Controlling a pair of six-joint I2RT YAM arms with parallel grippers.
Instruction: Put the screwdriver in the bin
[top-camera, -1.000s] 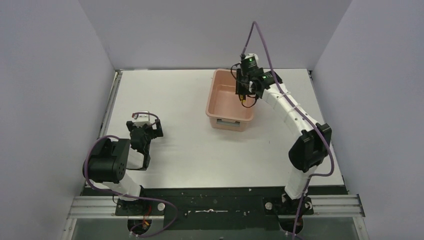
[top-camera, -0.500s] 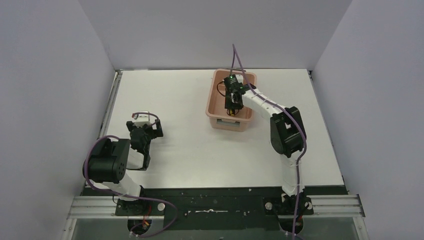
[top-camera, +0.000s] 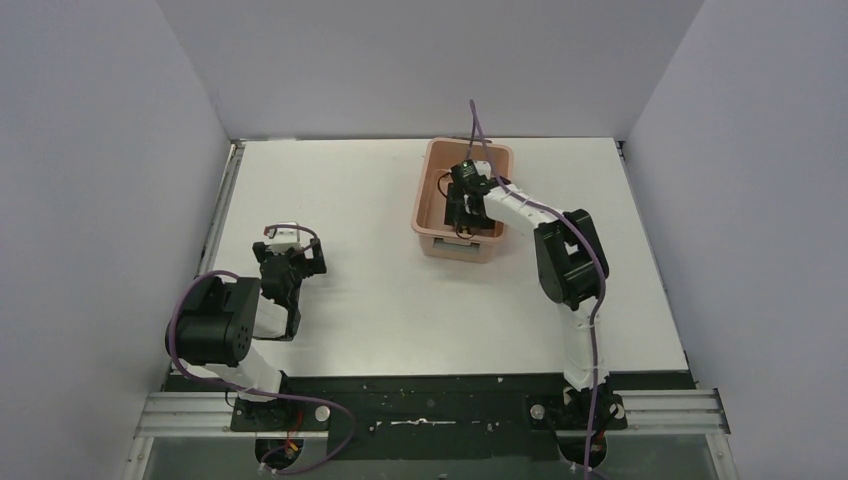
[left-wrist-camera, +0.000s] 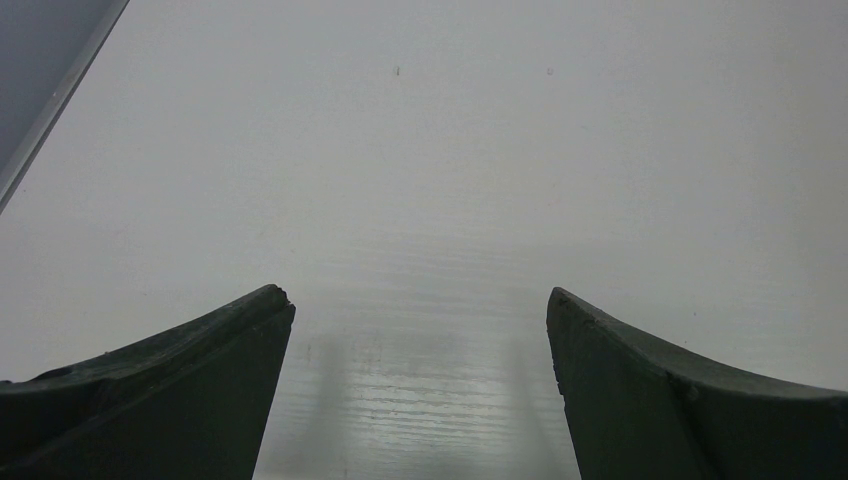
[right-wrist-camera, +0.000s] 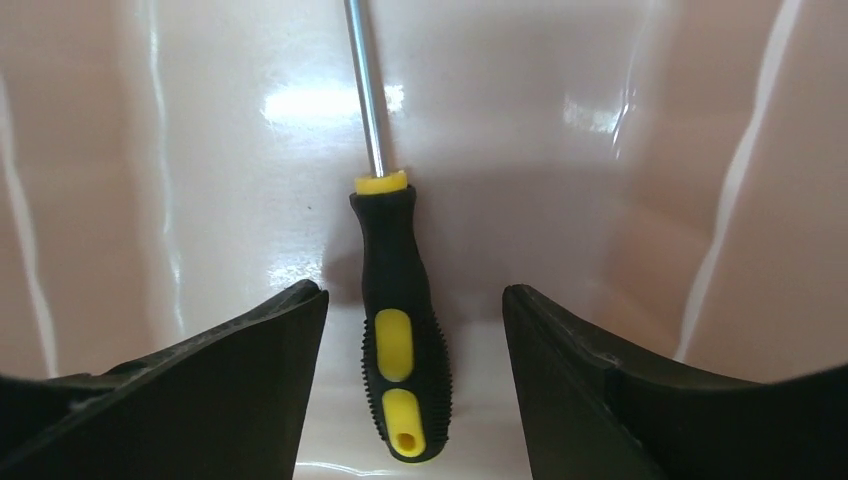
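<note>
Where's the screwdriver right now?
In the right wrist view, the screwdriver lies inside the bin, between the fingers of the open right hand, touching neither.

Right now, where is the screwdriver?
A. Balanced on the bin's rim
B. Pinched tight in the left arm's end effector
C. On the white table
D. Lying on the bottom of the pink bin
D: in the right wrist view the screwdriver lies flat on the floor of the bin, between the spread fingers of the right end effector, which do not touch it.
</note>
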